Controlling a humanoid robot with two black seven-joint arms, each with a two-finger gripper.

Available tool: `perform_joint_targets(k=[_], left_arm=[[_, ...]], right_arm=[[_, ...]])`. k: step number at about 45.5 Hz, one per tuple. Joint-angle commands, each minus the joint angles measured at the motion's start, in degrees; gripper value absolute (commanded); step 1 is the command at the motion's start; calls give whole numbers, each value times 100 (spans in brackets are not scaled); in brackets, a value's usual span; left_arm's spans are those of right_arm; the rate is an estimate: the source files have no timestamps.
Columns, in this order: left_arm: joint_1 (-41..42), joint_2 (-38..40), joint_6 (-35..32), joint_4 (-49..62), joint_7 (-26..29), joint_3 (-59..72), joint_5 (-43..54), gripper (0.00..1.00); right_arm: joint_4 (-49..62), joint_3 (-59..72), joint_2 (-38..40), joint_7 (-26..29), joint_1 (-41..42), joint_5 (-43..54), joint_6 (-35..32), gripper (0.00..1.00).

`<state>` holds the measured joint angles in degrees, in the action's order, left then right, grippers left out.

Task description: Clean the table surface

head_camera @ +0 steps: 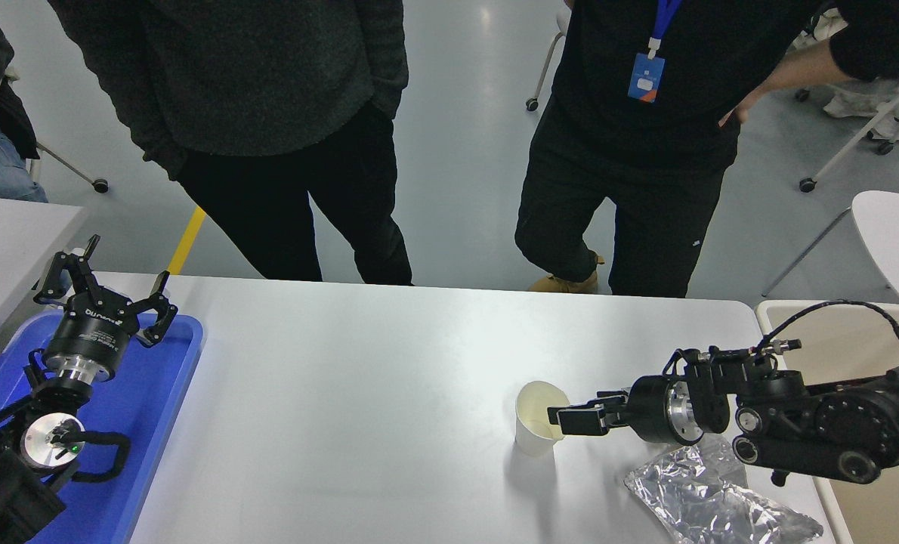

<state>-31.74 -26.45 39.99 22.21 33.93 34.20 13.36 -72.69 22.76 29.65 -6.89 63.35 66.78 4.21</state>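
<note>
The white table surface (359,393) fills the lower view. A white paper cup (536,427) stands upright on it at the right of centre. My right gripper (574,412) reaches in from the right, open, with its fingertips (563,419) at the cup's right rim. A crumpled sheet of silver foil (710,502) lies on the table below the right arm. My left gripper (106,291) is parked open and empty above the blue tray (159,400) at the lower left.
A beige bin (835,325) stands off the table's right end, partly under the right arm. Two people stand close to the table's far edge. Another white table (11,234) is at the far left.
</note>
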Motion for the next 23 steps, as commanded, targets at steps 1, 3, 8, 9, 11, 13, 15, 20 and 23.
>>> perform_joint_targets(k=[1, 3, 8, 9, 11, 13, 15, 20, 23], left_arm=[[1, 0, 0, 3, 0, -1, 0, 100], [1, 0, 0, 3, 0, -1, 0, 100], [1, 0, 0, 3, 0, -1, 0, 100], [1, 0, 0, 3, 0, -1, 0, 100], [1, 0, 0, 3, 0, -1, 0, 100], [1, 0, 0, 3, 8, -1, 0, 100], [1, 0, 0, 3, 0, -1, 0, 100], [1, 0, 0, 3, 0, -1, 0, 100], [-7, 0, 0, 3, 0, -1, 0, 100]], right_arm=[[176, 0, -205, 223, -51, -16, -34, 100], [229, 0, -257, 276, -42, -24, -43, 100], [282, 0, -354, 320, -42, -60, -52, 100], [290, 0, -372, 320, -42, -60, -52, 99], [290, 0, -398, 346, -50, -60, -87, 99], [317, 0, -424, 355, -42, -60, -113, 98], [378, 0, -451, 355, -50, -60, -122, 97], [440, 9, -504, 355, -42, -51, -131, 91], [440, 9, -530, 355, -42, -33, -131, 86]])
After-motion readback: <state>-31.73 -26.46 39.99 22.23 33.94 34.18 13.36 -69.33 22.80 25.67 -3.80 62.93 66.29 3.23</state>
